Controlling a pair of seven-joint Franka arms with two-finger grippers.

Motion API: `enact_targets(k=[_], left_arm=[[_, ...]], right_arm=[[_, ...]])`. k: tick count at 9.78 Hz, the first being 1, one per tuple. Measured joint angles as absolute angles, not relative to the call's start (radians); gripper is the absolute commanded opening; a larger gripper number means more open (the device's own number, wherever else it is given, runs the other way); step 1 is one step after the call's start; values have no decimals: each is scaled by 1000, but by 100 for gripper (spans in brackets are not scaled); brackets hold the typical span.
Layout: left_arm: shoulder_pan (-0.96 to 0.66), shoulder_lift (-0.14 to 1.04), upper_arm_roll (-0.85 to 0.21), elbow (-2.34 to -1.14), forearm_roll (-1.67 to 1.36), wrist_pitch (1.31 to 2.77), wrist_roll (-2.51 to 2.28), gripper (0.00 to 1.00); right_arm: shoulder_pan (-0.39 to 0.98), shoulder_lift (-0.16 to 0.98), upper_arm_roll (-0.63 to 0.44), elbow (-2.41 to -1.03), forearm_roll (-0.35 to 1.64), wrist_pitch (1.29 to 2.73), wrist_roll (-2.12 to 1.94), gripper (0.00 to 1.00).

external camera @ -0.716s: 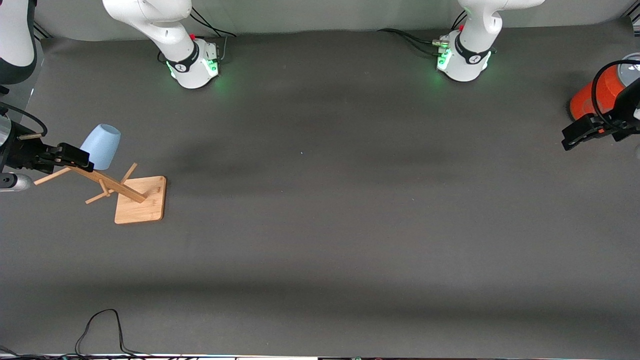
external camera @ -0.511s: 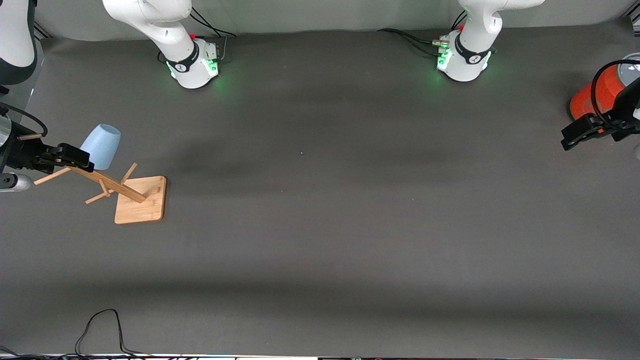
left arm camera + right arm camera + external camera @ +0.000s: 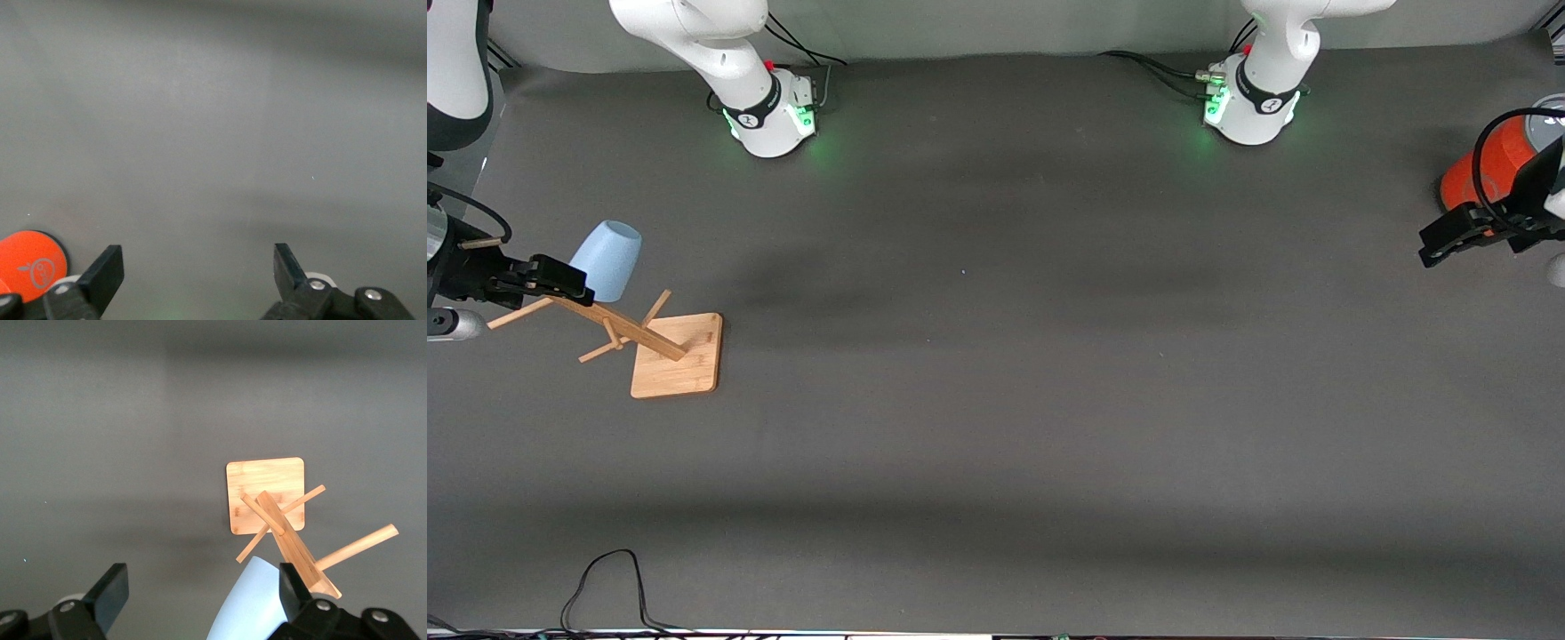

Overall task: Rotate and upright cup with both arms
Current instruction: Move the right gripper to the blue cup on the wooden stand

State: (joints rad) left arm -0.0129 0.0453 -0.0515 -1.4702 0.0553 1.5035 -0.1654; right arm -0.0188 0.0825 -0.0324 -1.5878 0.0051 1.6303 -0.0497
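Wide bare counter [image 3: 996, 400] lies between both released end effectors. The cup [image 3: 608, 259] hangs upturned on the wooden rack [image 3: 660, 348], beside the right end effector [image 3: 560, 278]; left end effector [image 3: 1440, 244] hovers by the orange cylinder [image 3: 1489, 164].

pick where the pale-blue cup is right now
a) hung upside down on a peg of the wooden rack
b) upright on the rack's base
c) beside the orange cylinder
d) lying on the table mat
a: the cup sits base-up on a peg of the wooden rack, off the table.

Pale-blue cup [image 3: 607, 248] upside down, tilted, on a wooden rack's [image 3: 660, 348] peg.
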Motion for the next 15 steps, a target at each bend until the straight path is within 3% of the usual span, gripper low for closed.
enact_targets(k=[2,6,9,15], left_arm=[[-17,59,-53,-1470,55,1503,-129,100],[-19,68,-53,-1470,55,1430,-99,100],[-52,124,-58,-1470,53,1409,-89,100],[-45,283,-45,-1439,53,1424,-51,100]], right_arm=[[-20,51,-37,-1646,5,1642,-50,100],[-23,-169,-111,-1887,5,1698,-50,100],[-23,-187,-157,-1914,5,1699,-43,100],[-22,-176,-153,-1923,57,1695,413,100]])
